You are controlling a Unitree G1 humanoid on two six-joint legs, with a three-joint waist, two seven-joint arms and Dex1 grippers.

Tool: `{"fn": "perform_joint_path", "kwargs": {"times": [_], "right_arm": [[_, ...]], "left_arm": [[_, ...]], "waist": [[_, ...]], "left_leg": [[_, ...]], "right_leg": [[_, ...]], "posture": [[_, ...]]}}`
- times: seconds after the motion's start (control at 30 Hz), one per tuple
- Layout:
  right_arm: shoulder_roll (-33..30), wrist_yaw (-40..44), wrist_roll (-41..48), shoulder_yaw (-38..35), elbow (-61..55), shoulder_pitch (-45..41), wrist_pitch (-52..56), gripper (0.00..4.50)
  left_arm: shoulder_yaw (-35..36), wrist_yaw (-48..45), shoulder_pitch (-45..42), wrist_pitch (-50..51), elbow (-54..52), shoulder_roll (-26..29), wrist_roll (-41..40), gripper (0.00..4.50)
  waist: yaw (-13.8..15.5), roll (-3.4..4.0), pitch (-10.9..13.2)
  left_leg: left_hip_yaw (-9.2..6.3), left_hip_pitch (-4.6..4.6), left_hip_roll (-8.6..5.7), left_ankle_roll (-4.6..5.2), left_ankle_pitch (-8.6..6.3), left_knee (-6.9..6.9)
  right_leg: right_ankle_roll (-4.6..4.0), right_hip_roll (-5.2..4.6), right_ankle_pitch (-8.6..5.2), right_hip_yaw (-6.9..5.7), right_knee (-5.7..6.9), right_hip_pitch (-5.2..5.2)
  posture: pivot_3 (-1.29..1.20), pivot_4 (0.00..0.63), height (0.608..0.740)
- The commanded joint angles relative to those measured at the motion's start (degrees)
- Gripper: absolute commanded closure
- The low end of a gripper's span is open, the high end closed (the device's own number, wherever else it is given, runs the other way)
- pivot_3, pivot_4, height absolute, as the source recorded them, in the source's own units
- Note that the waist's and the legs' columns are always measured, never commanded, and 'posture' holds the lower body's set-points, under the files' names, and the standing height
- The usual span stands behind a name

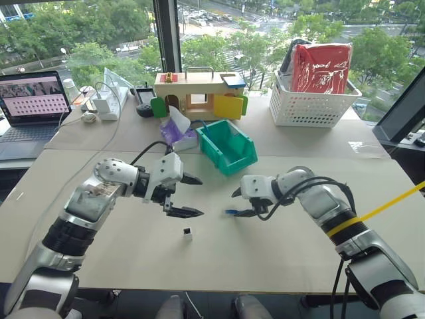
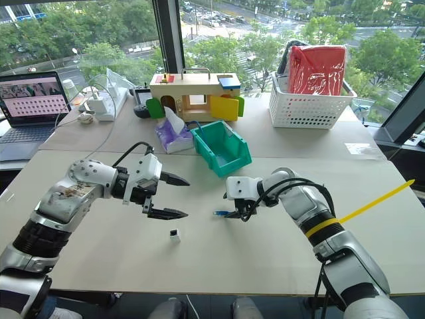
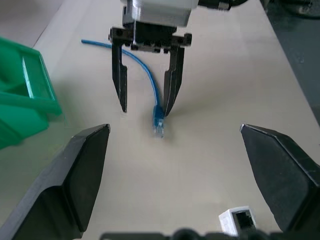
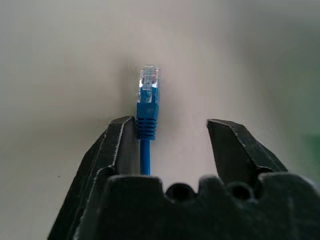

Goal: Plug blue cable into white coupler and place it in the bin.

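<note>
Black fingers of the left gripper point(image 1: 184, 195) are standing spread wide with nothing between them, hovering over the pale table point(image 1: 279, 246) on the left side. Just below and slightly right of them, the white coupler point(image 1: 188, 233) is sitting alone on the table, its dark opening showing in the left wrist view. Further back, near the middle, the bin point(image 1: 228, 147) is resting open beside a tissue pack point(image 1: 176, 132). To the right, the blue cable point(image 3: 150, 85) is lying on the table, its clear plug point(image 4: 148, 82) pointing toward the left gripper. The right gripper point(image 3: 146, 107) is straddling it with fingers parted; the cord is lying against one finger while the other is standing clear, so nothing is being pinched.
</note>
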Motion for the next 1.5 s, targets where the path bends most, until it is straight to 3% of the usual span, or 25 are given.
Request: {"fn": "perform_joint_path", "kwargs": {"times": [0.03,0.27,0.37,0.57,0.73,1.03,1.13,1.47,1.5], "right_arm": [[-3.0,-1.4,4.0,-7.4,-7.6,3.0,6.5,0.22],[-7.9,-7.8,4.3,-15.4,-18.9,10.5,17.9,0.10],[-13.5,-8.0,5.4,-20.5,-23.9,15.3,24.1,0.10],[-17.3,-12.3,7.7,-29.3,-31.0,24.6,31.9,0.10],[-18.2,-14.8,9.6,-34.0,-36.6,30.1,36.0,0.10],[-18.5,-17.1,13.5,-36.6,-42.0,32.6,41.9,0.10],[-20.0,-17.0,15.5,-38.3,-44.1,33.4,45.3,0.00],[-20.7,-18.6,21.7,-40.3,-50.4,36.2,54.1,0.00],[-18.9,-19.0,24.2,-41.3,-51.7,36.6,57.6,0.00]], "left_arm": [[-0.7,0.2,-0.8,-4.0,1.6,-2.9,1.9,0.00],[-1.0,-0.3,-3.5,-5.8,10.0,-11.1,2.2,0.00],[-2.8,-0.5,-5.5,-10.4,17.6,-14.6,5.2,0.00],[-6.7,-0.9,-6.6,-18.8,28.8,-19.3,11.9,0.00],[-7.1,-0.5,-9.0,-22.8,36.1,-22.1,14.7,0.00],[-7.1,1.0,-11.4,-28.0,45.3,-25.5,19.4,0.00],[-7.0,1.1,-11.4,-28.0,46.8,-26.3,19.9,0.65],[-6.3,1.6,-11.2,-28.1,47.8,-27.9,20.3,4.31],[-5.6,2.1,-11.2,-27.5,47.3,-28.2,19.8,4.43]], "waist": [[0.2,0.00,0.0],[0.9,0.00,0.0],[1.1,0.01,0.0],[1.5,0.02,0.0],[1.3,0.01,0.0],[1.5,0.01,0.0],[1.6,0.01,0.0],[1.6,0.01,0.0],[1.6,0.01,0.0]], "left_leg": [[-0.01,0.00,-0.01,0.00,0.00,0.00],[-0.01,-0.01,-0.03,0.00,0.00,0.09],[-0.02,0.00,-0.04,0.01,0.00,0.10],[-0.01,0.00,-0.07,0.01,0.00,0.11],[0.01,-0.04,-0.09,0.01,0.00,0.12],[-0.02,-0.04,-0.09,0.02,0.00,0.17],[-0.02,-0.04,-0.12,0.02,0.00,0.19],[-0.05,-0.01,-0.11,0.02,0.00,0.25],[-0.05,-0.01,-0.11,0.02,0.00,0.25]], "right_leg": [[0.00,0.00,0.00,0.00,0.00,0.00],[0.00,-0.03,0.00,-0.02,0.05,0.03],[0.00,-0.01,0.00,-0.01,0.07,0.03],[0.02,-0.03,-0.01,0.01,0.01,0.07],[0.04,-0.03,0.00,0.05,0.01,0.04],[0.24,-0.03,-0.12,0.05,0.02,0.09],[0.23,-0.05,-0.10,0.06,0.01,0.10],[0.29,-0.04,-0.13,0.04,0.03,0.17],[0.29,-0.04,-0.13,0.04,0.03,0.16]], "posture": [[0.00,0.150,0.715],[0.00,0.150,0.715],[0.00,0.150,0.715],[0.00,0.150,0.715],[0.00,0.150,0.715],[0.00,0.150,0.715],[0.00,0.150,0.715],[0.00,0.150,0.715],[0.00,0.150,0.715]]}}
